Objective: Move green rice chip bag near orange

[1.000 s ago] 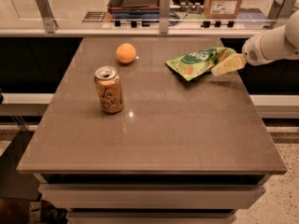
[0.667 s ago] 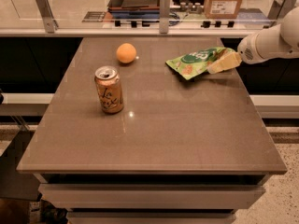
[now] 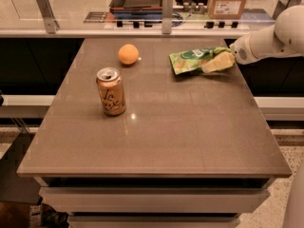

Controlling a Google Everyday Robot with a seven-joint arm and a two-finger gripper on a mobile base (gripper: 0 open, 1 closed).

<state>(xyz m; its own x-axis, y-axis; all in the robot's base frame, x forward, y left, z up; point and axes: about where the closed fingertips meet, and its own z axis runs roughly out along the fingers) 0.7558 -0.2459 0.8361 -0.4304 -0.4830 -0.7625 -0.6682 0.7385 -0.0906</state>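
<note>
The worktop point(image 3: 180, 137) is a brown slab. Its whole near half, from the left edge to the right edge, is bare.

Nearest the left edge stands a soda can point(image 3: 111, 91), upright, about midway between the far and near edges, with open surface on every side. Beyond it and slightly to the right, the orange point(image 3: 128, 54) rests near the far edge, well apart from the can. A bare strip runs between the orange and the next thing to the right.

That is the green rice chip bag point(image 3: 194, 61). It lies flat and crinkled near the far right corner, and its right end comes close to the right edge. The tool point(image 3: 219, 62) sits over that right end, touching the bag just inside the right edge. The white arm point(image 3: 270, 37) reaches in from beyond that edge. I cannot tell whether the tool is apart or clamped on the bag.
</note>
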